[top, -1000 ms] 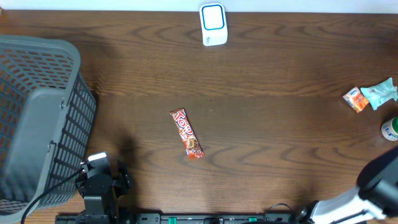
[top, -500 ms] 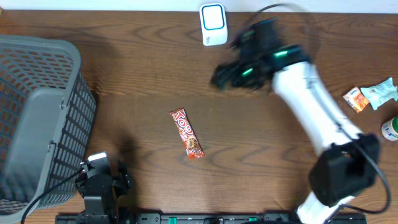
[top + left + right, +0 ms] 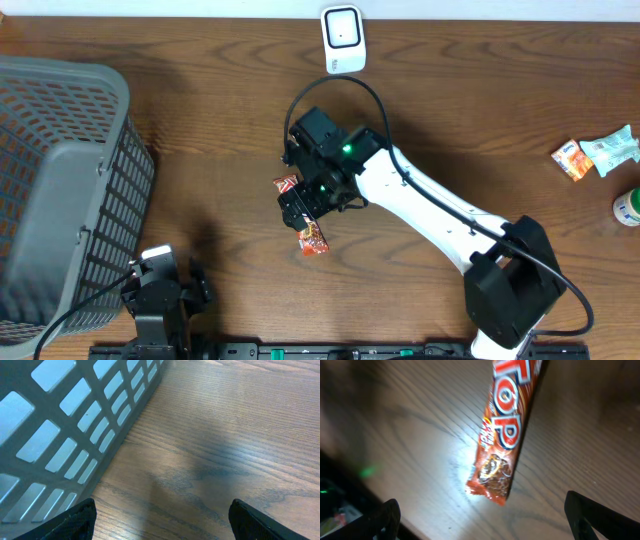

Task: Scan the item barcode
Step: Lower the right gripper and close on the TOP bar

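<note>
A red candy bar [image 3: 313,240] with "TOP" on its wrapper lies flat at the middle of the wooden table. My right gripper [image 3: 300,208] hovers over it and hides its middle from above. In the right wrist view the candy bar [image 3: 505,435] lies on the wood ahead of the open right gripper [image 3: 482,512], whose fingers stand wide apart and touch nothing. A white scanner [image 3: 343,38] with a blue-framed window stands at the far edge. My left gripper [image 3: 165,280] rests at the front left. It is open and empty [image 3: 161,517] beside the basket.
A large grey mesh basket [image 3: 60,190] fills the left side, and its wall [image 3: 60,435] is close to my left fingers. Small snack packets [image 3: 575,160] [image 3: 612,150] and a bottle [image 3: 628,207] lie at the right edge.
My right arm swung in from the front right, passed near the scanner, and now hangs over the candy bar. The bar and the left arm have not moved.
</note>
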Controlling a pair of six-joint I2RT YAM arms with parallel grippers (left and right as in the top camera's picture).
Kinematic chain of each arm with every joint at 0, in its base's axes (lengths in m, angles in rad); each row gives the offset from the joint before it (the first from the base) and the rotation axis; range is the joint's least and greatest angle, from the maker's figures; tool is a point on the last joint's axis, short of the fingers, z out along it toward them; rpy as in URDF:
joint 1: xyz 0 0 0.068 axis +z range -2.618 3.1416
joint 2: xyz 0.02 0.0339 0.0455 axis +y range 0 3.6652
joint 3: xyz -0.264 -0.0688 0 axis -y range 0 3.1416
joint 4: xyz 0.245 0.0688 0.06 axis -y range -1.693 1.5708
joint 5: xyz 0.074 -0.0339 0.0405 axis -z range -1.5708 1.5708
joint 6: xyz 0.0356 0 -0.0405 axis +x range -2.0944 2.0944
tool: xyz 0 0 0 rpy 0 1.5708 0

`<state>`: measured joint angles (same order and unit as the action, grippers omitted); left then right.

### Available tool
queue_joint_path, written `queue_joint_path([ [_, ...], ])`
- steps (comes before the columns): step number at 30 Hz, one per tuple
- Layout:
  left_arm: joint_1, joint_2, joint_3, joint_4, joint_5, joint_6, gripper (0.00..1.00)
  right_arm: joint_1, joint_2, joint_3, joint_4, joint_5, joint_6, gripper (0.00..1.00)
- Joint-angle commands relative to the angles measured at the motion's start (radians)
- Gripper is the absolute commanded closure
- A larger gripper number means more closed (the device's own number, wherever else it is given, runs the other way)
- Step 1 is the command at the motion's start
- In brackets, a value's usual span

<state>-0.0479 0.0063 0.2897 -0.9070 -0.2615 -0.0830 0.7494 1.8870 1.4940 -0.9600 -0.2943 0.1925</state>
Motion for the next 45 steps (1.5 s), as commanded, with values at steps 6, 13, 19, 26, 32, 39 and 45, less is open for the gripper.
queue_joint_path([
  [6,-0.003,-0.002,-0.009,-0.032,-0.009,-0.008,0.15,-0.022,0.013,-0.171,0.183,-0.086,-0.051,0.01],
  [13,-0.003,-0.002,-0.009,-0.032,-0.009,-0.008,0.15,-0.034,0.047,-0.285,0.327,-0.163,-0.035,0.01],
  [19,-0.003,-0.002,-0.009,-0.032,-0.009,-0.008,0.15,-0.032,0.153,-0.295,0.343,-0.183,-0.006,0.42],
  [26,-0.003,-0.002,-0.009,-0.031,-0.009,-0.008,0.15,-0.024,0.237,-0.295,0.325,-0.182,-0.007,0.99],
  [32,-0.003,-0.002,-0.009,-0.032,-0.009,-0.008,0.15,-0.074,0.186,-0.231,0.229,-0.158,-0.006,0.99],
  [39,-0.003,-0.002,-0.009,-0.032,-0.009,-0.008,0.15,-0.109,-0.060,-0.129,0.040,0.404,0.038,0.99],
  [45,-0.003,-0.002,-0.009,-0.032,-0.009,-0.008,0.15,-0.071,-0.138,-0.129,-0.015,0.775,0.040,0.98],
])
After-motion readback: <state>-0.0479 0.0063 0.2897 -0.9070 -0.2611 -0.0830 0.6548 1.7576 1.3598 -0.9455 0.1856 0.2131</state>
